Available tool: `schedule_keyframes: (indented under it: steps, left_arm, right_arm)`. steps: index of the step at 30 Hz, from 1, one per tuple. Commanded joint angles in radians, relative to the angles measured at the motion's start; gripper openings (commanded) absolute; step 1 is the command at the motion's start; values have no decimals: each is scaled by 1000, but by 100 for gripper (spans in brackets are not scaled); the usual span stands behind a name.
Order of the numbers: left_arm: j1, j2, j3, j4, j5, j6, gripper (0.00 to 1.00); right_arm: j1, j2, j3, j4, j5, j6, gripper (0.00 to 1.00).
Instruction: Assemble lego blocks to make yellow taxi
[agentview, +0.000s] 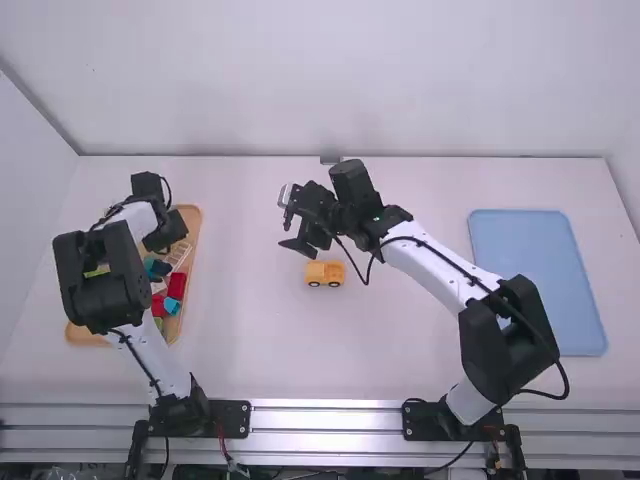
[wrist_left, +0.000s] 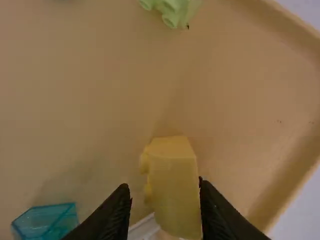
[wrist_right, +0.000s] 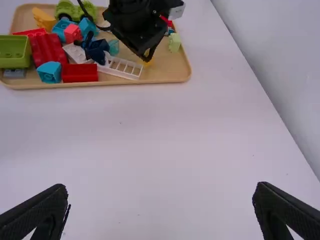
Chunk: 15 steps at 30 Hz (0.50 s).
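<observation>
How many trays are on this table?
2. The wooden tray, holding blocks, lies toward the left side of the table, partly covered by the left arm. The blue tray lies toward the right side.

Observed: left gripper (agentview: 168, 234), black; between its fingers, plain yellow block (wrist_left: 176, 187). Beside it, translucent teal block (wrist_left: 46, 221) and white ladder-patterned piece (wrist_right: 122, 67). Near black right gripper (agentview: 293, 232), yellow-orange toy car (agentview: 325, 272), dark wheels.
</observation>
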Motion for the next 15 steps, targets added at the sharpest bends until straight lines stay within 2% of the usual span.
schedule_keyframes:
  steps: [1,5,8,11,15]
  left_arm:
    - [6,-3,-51,51,3,5,26]
    - [7,-4,-65,94,4,4,9]
    - [11,-4,-32,59,4,-26,11]
    - [11,-4,51,-68,3,-83,24]
    - [32,-4,150,-192,4,-100,25]
  right_arm:
    - [-4,-3,30,-2,-2,5,99]
    - [-4,-3,30,-1,-2,5,99]
    - [-4,-3,30,0,-1,5,98]
    - [-4,-3,30,-1,19,5,99]
    - [-5,-3,30,-4,20,5,99]
